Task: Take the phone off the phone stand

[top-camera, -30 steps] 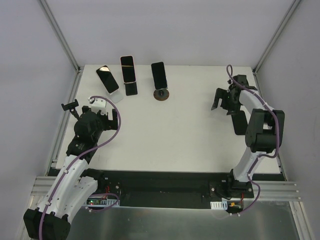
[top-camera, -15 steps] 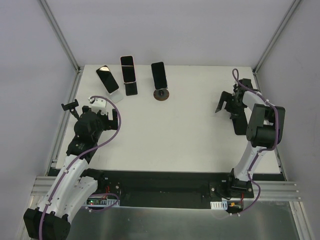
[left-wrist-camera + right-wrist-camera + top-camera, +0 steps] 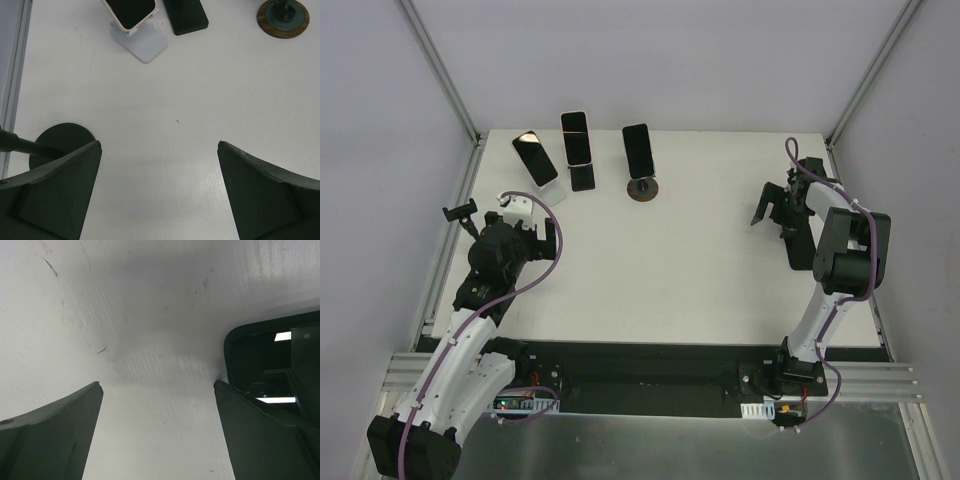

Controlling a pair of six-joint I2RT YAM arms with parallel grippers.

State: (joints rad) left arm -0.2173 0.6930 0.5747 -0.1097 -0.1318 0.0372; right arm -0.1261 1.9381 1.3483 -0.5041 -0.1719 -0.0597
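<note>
Phone [image 3: 637, 148], glossy slab, round-based stand [image 3: 642, 190]

Three dark-screened phones propped in a row.
Left phone [image 3: 534, 158] askew on white stand [image 3: 549, 191]; middle phone [image 3: 576, 138] on black stand [image 3: 582, 178]; right phone [image 3: 637, 148] on round stand [image 3: 643, 190].

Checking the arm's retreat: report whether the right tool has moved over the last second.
Yes. In the top view the right tool has shifted slightly rightward, away from the round brown-based phone stand, toward the right edge of the white table.

Top view high, wide; wrist views close above table [image 3: 680, 270].
</note>
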